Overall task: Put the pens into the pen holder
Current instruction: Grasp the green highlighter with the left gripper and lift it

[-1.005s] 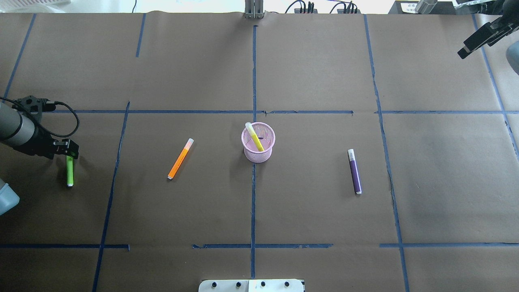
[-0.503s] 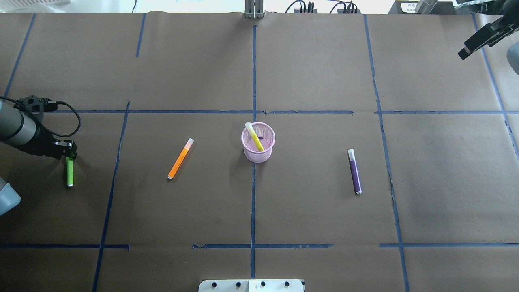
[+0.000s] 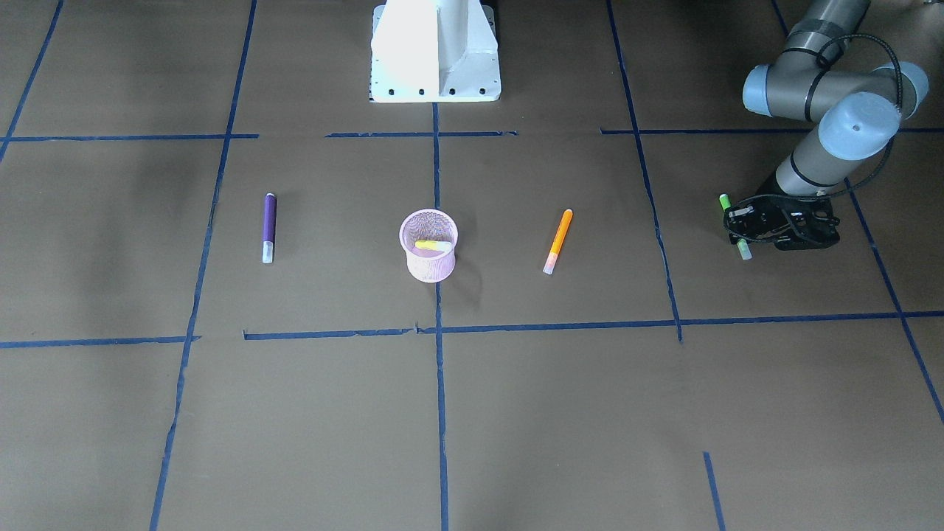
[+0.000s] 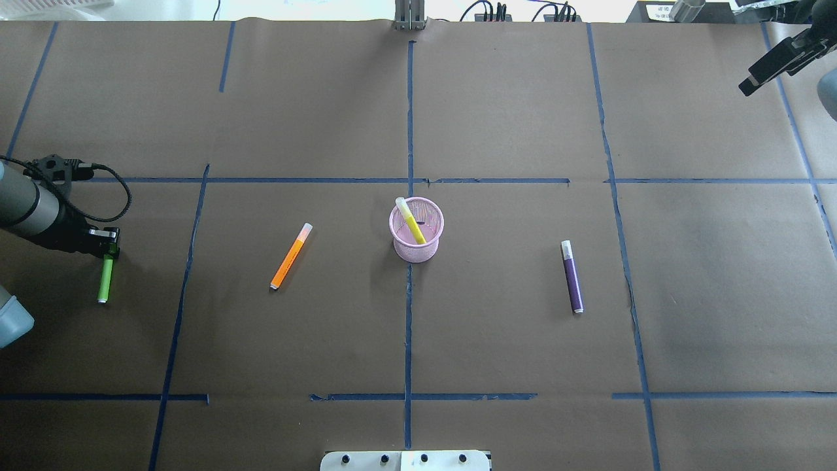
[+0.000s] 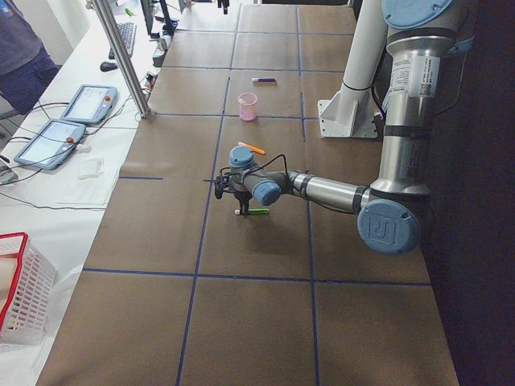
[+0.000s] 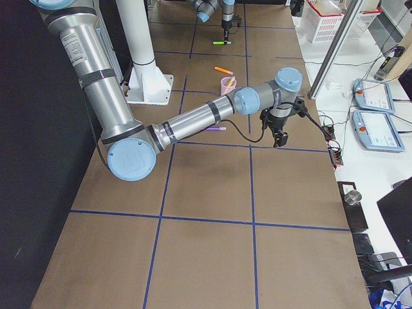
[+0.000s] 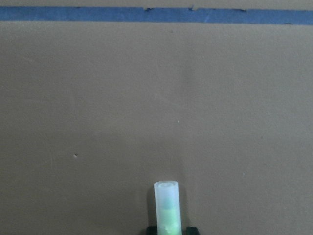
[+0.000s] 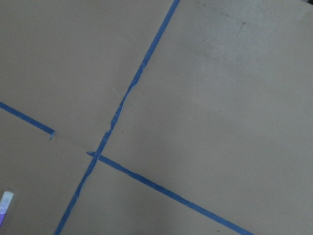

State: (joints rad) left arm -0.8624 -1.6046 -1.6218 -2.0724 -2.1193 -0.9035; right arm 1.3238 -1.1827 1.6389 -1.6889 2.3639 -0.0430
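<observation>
At the left edge of the worktop point(image 4: 523, 118) we see the left jaws closed on the green pen point(image 4: 102, 282); the pen holder point(image 4: 418, 252), mid-worktop, contains a yellow pen point(image 4: 413, 226); right jaws' opening we cannot tell.
</observation>
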